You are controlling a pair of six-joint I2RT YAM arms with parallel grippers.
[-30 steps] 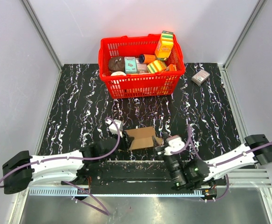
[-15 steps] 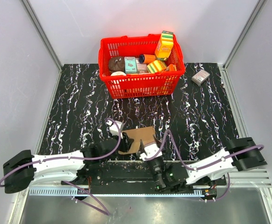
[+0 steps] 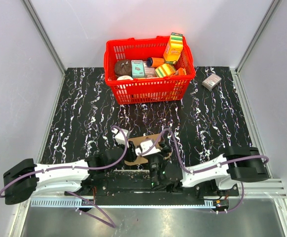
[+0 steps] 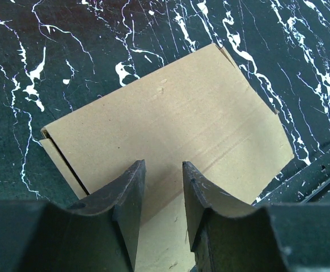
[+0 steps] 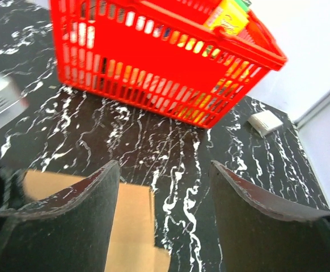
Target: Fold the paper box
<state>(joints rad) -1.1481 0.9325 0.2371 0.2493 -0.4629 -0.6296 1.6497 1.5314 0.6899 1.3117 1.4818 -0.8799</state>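
Note:
The paper box (image 3: 155,138) is a flat brown cardboard piece lying near the table's front edge, mostly covered by both grippers in the top view. In the left wrist view it (image 4: 170,113) fills the middle, with a crease and a dark slit along its left edge. My left gripper (image 4: 162,169) hovers over its near part, jaws a little apart with only the cardboard surface showing below the gap. My right gripper (image 5: 164,165) stands wide open above the box's right edge (image 5: 132,218), nothing between its fingers. From above, the left gripper (image 3: 127,148) and right gripper (image 3: 152,150) sit side by side.
A red basket (image 3: 148,89) holding several colourful packages stands at the back centre; it also shows ahead in the right wrist view as the basket (image 5: 170,62). A small grey-pink box (image 3: 211,81) lies to its right. The table's front edge runs just in front of both grippers.
My right arm has swung left along the front edge until its gripper hangs over the box, and its jaws have widened. The left gripper has barely moved.

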